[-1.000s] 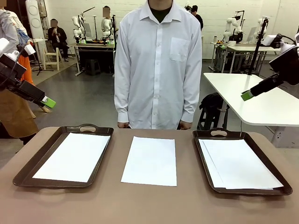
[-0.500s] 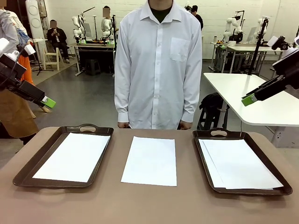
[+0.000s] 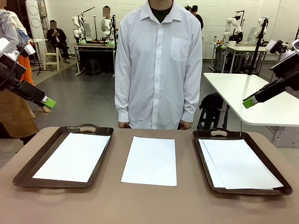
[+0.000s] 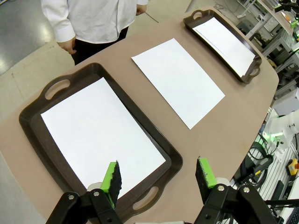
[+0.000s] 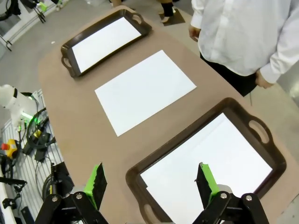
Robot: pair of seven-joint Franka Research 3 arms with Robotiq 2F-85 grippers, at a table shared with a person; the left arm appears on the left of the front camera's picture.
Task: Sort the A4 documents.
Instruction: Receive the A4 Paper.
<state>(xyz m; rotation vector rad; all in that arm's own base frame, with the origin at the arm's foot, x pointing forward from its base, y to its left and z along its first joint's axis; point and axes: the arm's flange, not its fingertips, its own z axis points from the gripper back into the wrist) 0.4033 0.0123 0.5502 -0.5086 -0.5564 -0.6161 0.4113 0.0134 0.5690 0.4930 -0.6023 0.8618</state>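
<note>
Right arm shift: over the last second the right gripper (image 3: 249, 102) has tilted and edged slightly outward and down at the table's right side; the left gripper (image 3: 48, 102) has stayed put, and no sheet has moved.
Right gripper state: jaws spread fully apart, nothing between the green pads (image 5: 206, 182).
Left gripper state: jaws parted wide, nothing held (image 4: 159, 175).
Directly below left gripper: left tray (image 4: 32, 112) with one white sheet (image 4: 100, 135) lying flat inside it.
Directly below right gripper: right tray (image 5: 243, 112) holding stacked sheets (image 5: 210, 163), edges slightly offset.
Loose sheet: one A4 document (image 3: 150, 160) lies flat on the bare table between the two trays, touching neither.
Key relation: the loose sheet lies inward of both grippers, toward the table's middle; its long axis runs from the robot's side toward the person, parallel to the trays. Judged roughly equal reach for either arm.
Surface: brown table (image 3: 154, 205), smooth; a thin flat sheet offers no raised edge, so pickup likely needs a slide or edge lift.
Beyond the tools: a person (image 3: 159, 65) in a white shirt stands at the far edge, hands down.
Room: open workshop, white tables further off.
</note>
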